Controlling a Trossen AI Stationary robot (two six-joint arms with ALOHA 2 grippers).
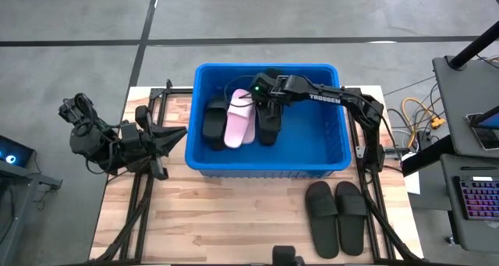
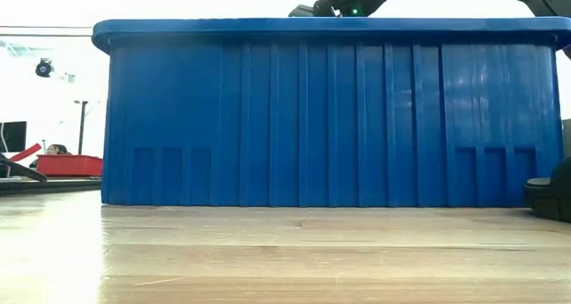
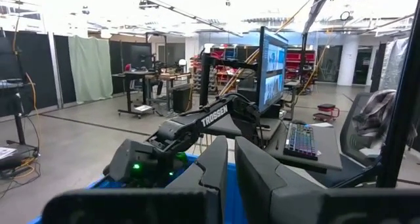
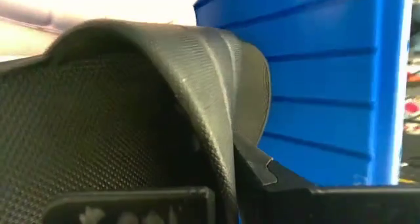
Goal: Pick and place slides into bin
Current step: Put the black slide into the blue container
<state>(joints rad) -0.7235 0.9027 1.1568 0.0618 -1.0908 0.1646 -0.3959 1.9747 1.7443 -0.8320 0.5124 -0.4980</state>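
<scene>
- Right gripper (image 1: 265, 102) clenched on a black slide (image 1: 267, 124) inside the bin (image 1: 327, 153).
- Left gripper (image 1: 178, 133) clenched, empty, idle left of the bin.
- Risk: a late release could drag the slide back out.

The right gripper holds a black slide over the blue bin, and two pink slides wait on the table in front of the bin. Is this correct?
Not quite. The two slides on the table are black, as the high view shows. The right gripper does hold a black slide over the bin.

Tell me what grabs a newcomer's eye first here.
The bright blue bin at the table's middle, holding a pink slide between black ones. The right claw reaches into it, shut on a black slide. Two more black slides lie on the table near the bin.
</scene>
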